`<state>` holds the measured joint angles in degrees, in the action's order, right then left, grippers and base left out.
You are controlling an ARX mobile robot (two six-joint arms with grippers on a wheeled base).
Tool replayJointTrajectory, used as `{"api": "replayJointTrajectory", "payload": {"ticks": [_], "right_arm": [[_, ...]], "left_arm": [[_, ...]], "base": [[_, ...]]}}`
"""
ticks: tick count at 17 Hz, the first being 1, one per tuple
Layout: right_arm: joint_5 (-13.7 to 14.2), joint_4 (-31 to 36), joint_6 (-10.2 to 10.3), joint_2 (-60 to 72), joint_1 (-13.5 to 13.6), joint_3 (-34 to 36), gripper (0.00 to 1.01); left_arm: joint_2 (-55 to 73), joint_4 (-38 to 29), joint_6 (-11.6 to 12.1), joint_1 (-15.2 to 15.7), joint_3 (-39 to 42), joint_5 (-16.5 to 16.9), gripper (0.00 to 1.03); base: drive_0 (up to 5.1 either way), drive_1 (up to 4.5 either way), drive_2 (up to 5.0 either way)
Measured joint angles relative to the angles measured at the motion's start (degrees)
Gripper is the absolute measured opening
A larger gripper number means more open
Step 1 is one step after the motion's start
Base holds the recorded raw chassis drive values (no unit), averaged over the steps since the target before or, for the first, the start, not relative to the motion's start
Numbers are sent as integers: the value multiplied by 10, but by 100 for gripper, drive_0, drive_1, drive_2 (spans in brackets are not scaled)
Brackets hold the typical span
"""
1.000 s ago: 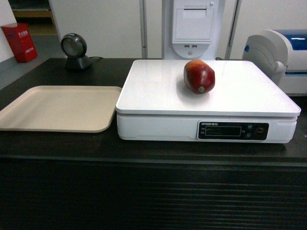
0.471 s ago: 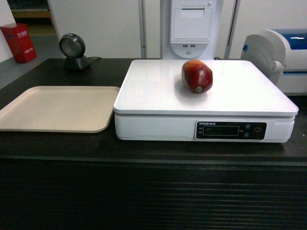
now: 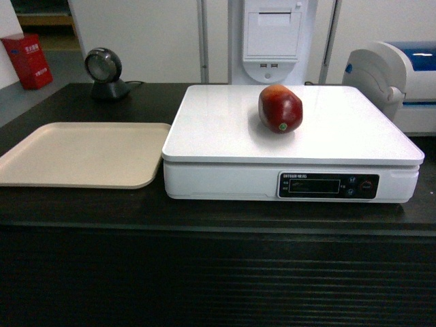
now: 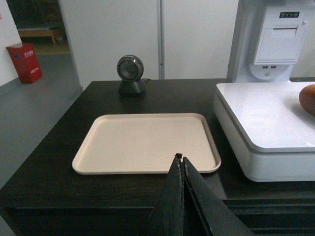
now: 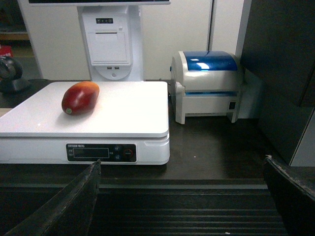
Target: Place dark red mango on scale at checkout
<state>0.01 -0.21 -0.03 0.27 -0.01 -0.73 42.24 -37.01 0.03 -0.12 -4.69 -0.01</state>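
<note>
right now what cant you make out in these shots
- Scale display: reading too small and dim in head and right wrist views.
- Dark red mango: cut off by the right edge in the left wrist view.
- Both pincers: out of the head view's frame.
- Red box lettering: too small.

Open scale [image 3: 225, 129] platform around dark red mango [image 3: 280, 108], label printer [image 5: 209, 83] close right, beige tray [image 3: 82, 153] left

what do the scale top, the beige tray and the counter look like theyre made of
Scale: the platform looks like smooth white plastic or coated metal, semi-gloss, with soft reflections around the dark red mango.
Beige tray: probably matte moulded plastic, with a rounded raised rim and no shine.
Checkout: dark matte top, maybe laminate; ribbed front, material unclear.
</note>
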Motion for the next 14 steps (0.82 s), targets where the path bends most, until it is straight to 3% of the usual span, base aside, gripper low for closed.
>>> {"api": "replayJointTrajectory", "payload": {"ticks": [3,5,8,14], "right_arm": [[0,0,0,0,0,0,98],[0,0,0,0,0,0,98],[0,0,0,0,0,0,98],[0,0,0,0,0,0,98]], "left_arm": [[-47,33,0,0,15,0,2],[-57,4,0,0,35,0,2],[-143,91,0,0,42,0,2],[-245,193,0,0,42,0,2]], "base": [[0,0,0],[0,0,0],[0,0,0],[0,0,0]]}}
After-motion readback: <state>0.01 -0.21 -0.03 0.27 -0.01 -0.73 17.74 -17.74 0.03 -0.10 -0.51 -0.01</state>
